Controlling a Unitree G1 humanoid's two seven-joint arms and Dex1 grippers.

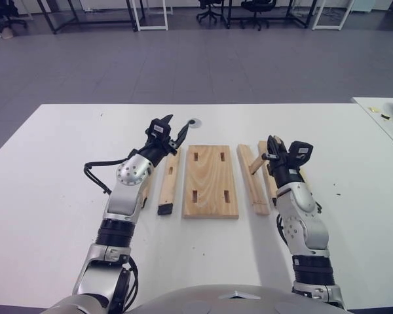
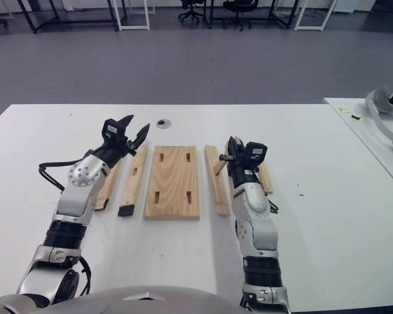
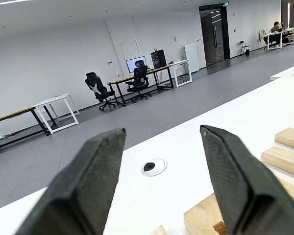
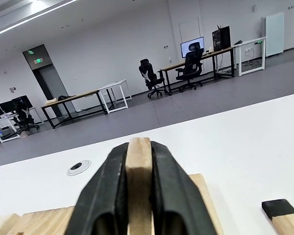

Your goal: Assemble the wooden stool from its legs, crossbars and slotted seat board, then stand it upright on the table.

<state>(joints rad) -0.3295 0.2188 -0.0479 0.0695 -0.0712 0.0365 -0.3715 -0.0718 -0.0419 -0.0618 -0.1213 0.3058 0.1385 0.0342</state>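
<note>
Slotted seat board is lying flat at the centre of the white desk, its four rectangular slots facing up. Just left of it a black-tipped leg is lying lengthwise. Further left a second leg is showing only in part, the left forearm covering most of it. Right of the board a third leg is lying near its edge, and a fourth leg is running beside that one, its far part sitting behind the right gripper.

The right gripper is hovering right of centre, its jaws clamping tight on a short wooden crossbar. In the head views the piece is slanting down toward the third leg, and whether its lower end is touching that leg is hard to tell.

The left gripper is hanging over the far end of the black-tipped leg, left of centre, its jaws spread wide and gripping nothing. A round cable grommet is sitting in the desk just beyond the board. In the right wrist view a black-capped wooden end is poking in at the lower right, cut off by the frame edge.
</note>
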